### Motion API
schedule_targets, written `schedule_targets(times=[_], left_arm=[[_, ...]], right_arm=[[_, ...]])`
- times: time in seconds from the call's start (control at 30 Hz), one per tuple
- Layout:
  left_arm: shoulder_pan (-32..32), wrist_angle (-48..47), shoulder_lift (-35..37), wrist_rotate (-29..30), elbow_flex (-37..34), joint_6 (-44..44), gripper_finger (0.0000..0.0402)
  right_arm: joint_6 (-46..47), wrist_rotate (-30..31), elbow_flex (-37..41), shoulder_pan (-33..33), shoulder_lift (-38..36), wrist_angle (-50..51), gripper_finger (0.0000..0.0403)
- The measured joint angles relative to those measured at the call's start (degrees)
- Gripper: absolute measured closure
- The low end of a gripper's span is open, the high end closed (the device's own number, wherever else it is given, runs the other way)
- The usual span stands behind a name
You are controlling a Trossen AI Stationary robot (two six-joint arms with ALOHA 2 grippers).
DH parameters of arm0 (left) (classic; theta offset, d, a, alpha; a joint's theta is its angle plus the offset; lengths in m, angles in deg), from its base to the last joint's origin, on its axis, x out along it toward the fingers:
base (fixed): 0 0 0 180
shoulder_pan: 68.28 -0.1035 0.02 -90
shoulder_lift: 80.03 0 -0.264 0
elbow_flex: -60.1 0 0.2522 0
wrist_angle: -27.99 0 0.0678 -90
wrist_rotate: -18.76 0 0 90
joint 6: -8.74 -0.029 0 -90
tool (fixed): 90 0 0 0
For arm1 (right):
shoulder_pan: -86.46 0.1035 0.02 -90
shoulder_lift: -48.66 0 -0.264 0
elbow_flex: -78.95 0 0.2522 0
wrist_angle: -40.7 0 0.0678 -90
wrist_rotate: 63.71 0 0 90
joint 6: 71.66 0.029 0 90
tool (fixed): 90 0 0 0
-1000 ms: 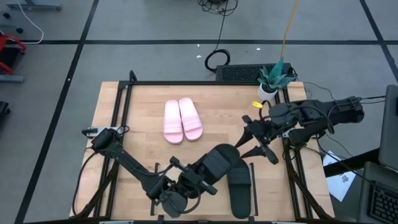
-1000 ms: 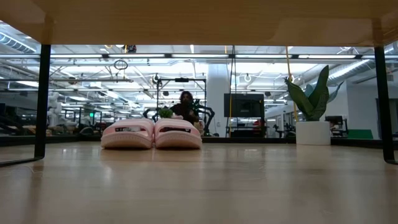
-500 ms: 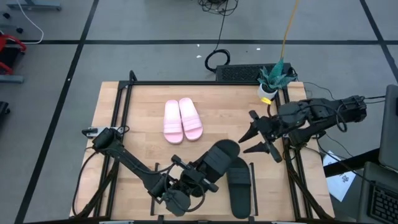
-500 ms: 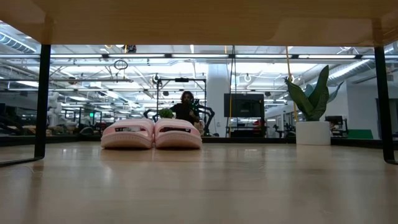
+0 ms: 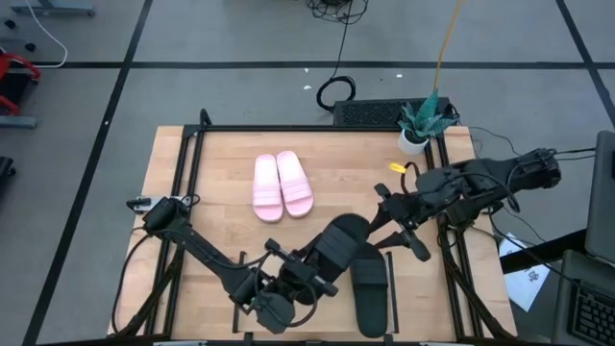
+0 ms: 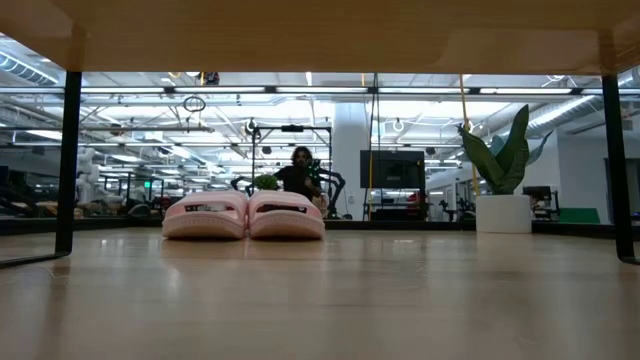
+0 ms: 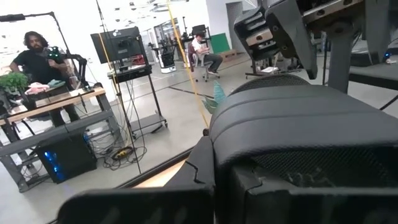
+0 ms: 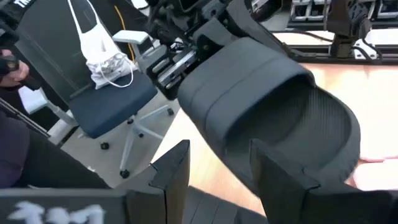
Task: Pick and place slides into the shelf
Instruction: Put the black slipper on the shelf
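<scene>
Left tool (image 5: 309, 272) is clamped on the raised black slide (image 5: 341, 245), holding it by its heel end, tilted, above the near middle of the desk (image 5: 221, 207). In the left wrist view this slide's ribbed strap fills the frame, right against the camera.

Right tool (image 5: 392, 228) is at the slide's toe end, fingers apart, 1 either side of the sole edge in the right wrist view. Contact not confirmed; from above, the fingertips look just beside the toe, not yet closed on it.

Second black slide (image 5: 370, 288) lies flat on the shelf top, just right of the raised one, part of it under the lifted toe.

Pink pair (image 5: 282, 185) sits side by side, touching, on the far centre of the board; the low view shows both resting flat on the desk beyond the shelf. These 2 look not yet placed on the shelf (image 5: 327, 144).

Potted plant (image 5: 421, 120) stands at the far right corner, well apart from the work.

Step in hand (judgement): a hand-over or 2-arm support of black slide 1; 1 of 4 slides appears done.

Next move calls for: right tool to close on the toe before left lets go, then set the slide on the shelf top beside the other black one. Risk: the slide is soft and may flex or pivot in a 1-end hold.
</scene>
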Motion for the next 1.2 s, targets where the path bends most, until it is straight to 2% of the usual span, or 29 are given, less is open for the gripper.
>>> schedule_targets(times=[0.67, 0.83, 1.03, 1.2], left_arm=[[0.08, -0.07, 0.00, 0.28, 0.00, 0.22, 0.0402], [0.18, -0.07, 0.02, 0.47, -0.02, 0.17, 0.0401], [0.03, -0.07, 0.04, 0.47, -0.02, 0.17, 0.0402], [-0.68, -0.02, 0.04, 0.20, -0.02, 0.26, 0.0402]], right_arm=[[-2.80, -1.76, 0.02, -0.22, 6.01, -2.39, 0.0248], [-2.86, -4.51, 0.02, -0.22, 6.84, -4.76, 0.0248], [-1.56, -4.89, 0.02, -0.22, 6.84, -5.52, 0.0248], [0.69, -8.32, 0.04, -0.24, 6.91, -6.56, 0.0248]])
